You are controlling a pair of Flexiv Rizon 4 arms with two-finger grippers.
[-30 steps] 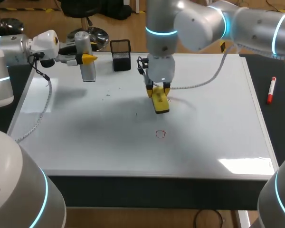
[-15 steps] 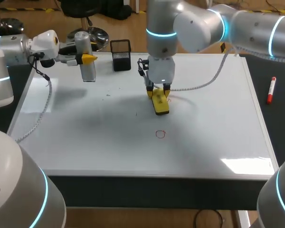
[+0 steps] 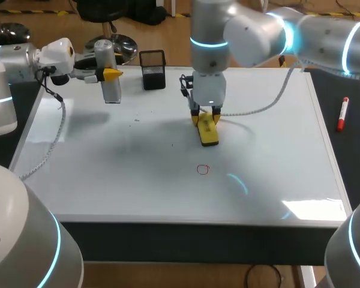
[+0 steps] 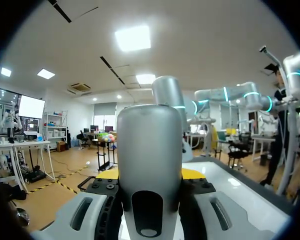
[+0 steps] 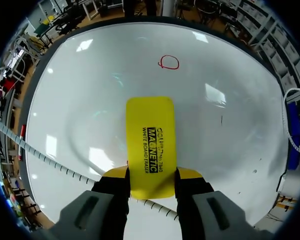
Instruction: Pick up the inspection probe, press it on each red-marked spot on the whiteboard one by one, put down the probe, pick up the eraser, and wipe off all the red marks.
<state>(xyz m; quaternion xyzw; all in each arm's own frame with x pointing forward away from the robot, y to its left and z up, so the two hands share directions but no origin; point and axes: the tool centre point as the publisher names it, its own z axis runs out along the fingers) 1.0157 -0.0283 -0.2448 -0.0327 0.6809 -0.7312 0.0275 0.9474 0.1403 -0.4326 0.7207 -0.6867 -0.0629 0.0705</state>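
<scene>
looks like the wiping step: my right fingers clamp the yellow eraser short of the red mark; next, slide it over that mark. my left fingers clamp the probe.

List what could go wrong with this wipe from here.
1. The right claw grips the eraser at one end only; pressing down might tilt or slip it.
2. The red circle lies apart from the eraser; a short stroke could miss it.
3. Its cable hangs close over the whiteboard and might drag through the wipe path.
</scene>
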